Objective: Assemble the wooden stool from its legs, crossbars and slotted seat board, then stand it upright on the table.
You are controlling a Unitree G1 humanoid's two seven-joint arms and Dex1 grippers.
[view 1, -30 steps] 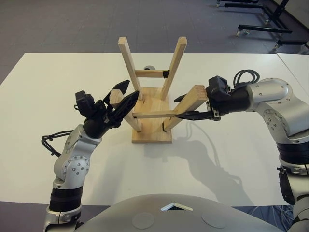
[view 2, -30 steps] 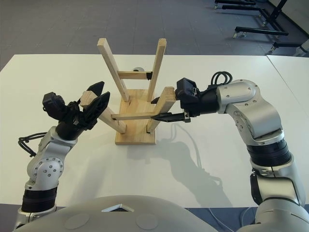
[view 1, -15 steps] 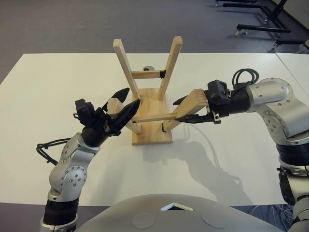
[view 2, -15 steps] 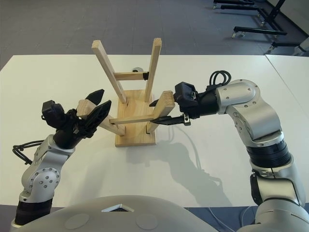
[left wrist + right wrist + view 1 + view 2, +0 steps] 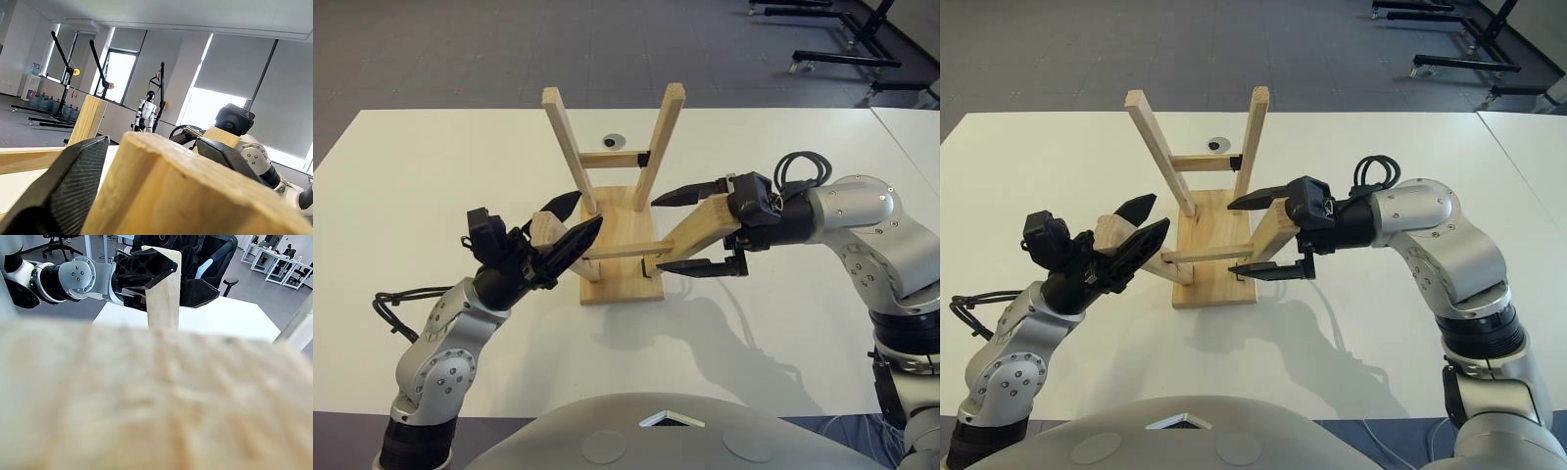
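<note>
Flipping remains, we judge: inverted stool [image 5: 619,279], left gripper [image 5: 585,210] clamping near-left leg [image 5: 542,226], right gripper [image 5: 658,232] gaping around near-right leg [image 5: 701,223]; pull away next.

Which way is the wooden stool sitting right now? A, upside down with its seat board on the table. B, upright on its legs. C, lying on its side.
A: the seat board lies flat on the table and the legs point upward.
</note>
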